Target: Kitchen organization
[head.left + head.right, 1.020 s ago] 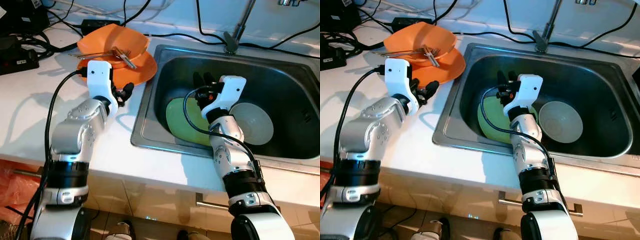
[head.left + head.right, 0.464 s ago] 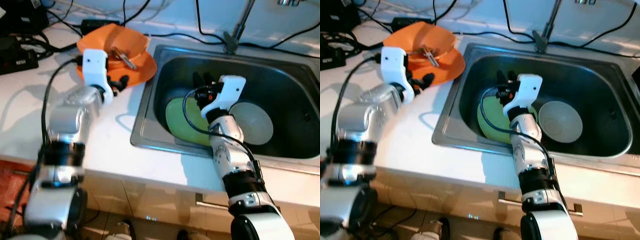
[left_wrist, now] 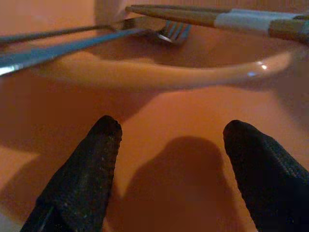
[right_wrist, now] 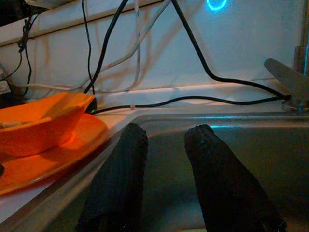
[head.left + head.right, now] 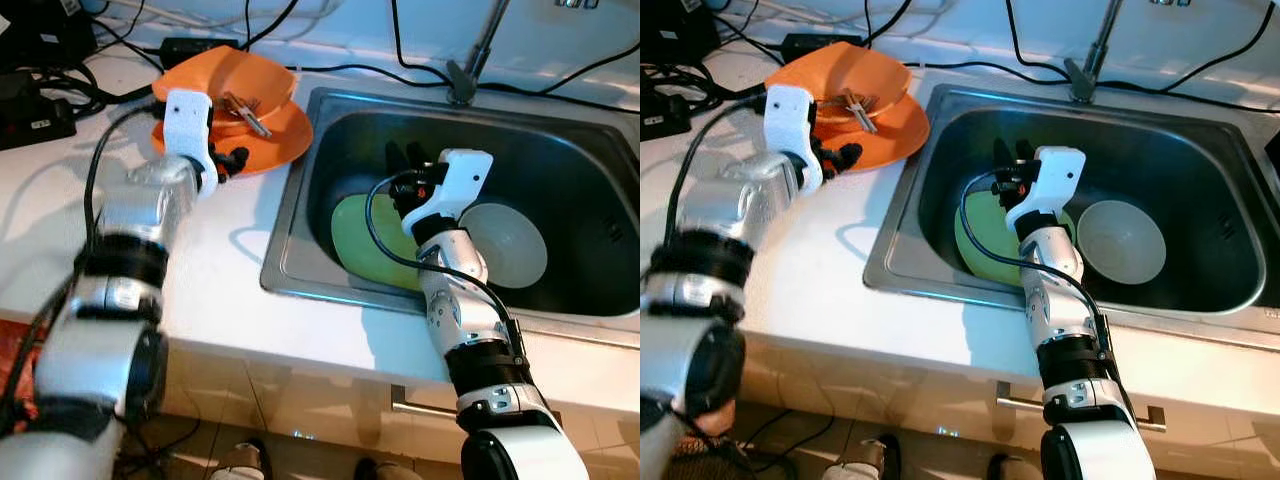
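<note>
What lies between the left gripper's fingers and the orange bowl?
Only bare orange plate. In the left wrist view, the left gripper is open over the plate, and the orange bowl with the fork stands just beyond.

Orange bowl [image 5: 232, 84], orange plate [image 5: 366, 242], black fingers [image 3: 84, 179].

Bowl on plate, dishes in the sink.
Bowl [image 5: 232, 88] sits on plate [image 5: 285, 130]; sink [image 5: 300, 215] at their 3 o'clock holds two dishes [image 5: 360, 245].
</note>
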You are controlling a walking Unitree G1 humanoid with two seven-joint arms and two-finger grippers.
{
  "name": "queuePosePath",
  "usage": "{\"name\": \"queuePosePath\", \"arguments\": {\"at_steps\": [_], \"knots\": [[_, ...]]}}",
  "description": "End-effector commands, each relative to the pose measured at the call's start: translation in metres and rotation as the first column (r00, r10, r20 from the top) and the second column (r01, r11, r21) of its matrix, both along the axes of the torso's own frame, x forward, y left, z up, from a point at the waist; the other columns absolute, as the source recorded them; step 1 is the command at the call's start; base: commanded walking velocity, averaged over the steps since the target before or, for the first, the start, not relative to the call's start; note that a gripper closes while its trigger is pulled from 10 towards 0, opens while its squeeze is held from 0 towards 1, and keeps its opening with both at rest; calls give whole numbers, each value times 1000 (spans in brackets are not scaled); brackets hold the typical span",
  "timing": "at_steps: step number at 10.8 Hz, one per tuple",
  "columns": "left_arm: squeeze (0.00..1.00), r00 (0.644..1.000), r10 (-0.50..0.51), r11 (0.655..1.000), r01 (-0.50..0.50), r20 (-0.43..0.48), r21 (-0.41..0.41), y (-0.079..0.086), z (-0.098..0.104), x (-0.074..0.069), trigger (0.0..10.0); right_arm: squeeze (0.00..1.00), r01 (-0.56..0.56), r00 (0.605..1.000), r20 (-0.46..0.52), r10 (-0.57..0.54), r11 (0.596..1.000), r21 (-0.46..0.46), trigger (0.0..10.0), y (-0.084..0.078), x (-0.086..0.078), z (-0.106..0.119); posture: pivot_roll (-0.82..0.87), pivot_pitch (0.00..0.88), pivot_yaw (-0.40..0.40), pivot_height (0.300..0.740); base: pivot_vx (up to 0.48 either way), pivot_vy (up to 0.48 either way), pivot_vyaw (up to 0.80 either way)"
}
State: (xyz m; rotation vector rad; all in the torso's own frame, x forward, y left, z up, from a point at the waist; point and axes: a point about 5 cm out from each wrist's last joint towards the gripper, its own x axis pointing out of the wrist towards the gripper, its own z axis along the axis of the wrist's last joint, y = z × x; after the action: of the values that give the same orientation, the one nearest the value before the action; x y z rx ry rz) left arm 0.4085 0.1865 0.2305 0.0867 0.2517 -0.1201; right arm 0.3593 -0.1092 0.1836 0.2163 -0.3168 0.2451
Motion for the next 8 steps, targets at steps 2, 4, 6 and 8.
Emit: {"name": "queuePosePath", "arguments": {"at_steps": [2,4,6,8], "knots": [[0,999,-51,997,51,-1,49,-4,8,7,10000,0,12,999,-50,-11,1000,8,10000,-5,-1,-12,97,154,2,740,0,0,0],[0,995,-86,994,89,-50,68,-5,3,8,10000,0,8,999,-52,-8,1000,11,10000,-3,-1,-13,102,155,5,740,0,0,0],[0,987,-111,990,120,-115,78,-5,-9,5,10000,0,11,999,-54,-10,1000,13,10000,-4,-2,-13,107,166,6,740,0,0,0],[0,970,-156,982,172,-188,75,-3,-23,-5,10000,0,14,998,-58,-13,1000,14,10000,-4,-2,-14,117,176,9,740,0,0,0]]}}
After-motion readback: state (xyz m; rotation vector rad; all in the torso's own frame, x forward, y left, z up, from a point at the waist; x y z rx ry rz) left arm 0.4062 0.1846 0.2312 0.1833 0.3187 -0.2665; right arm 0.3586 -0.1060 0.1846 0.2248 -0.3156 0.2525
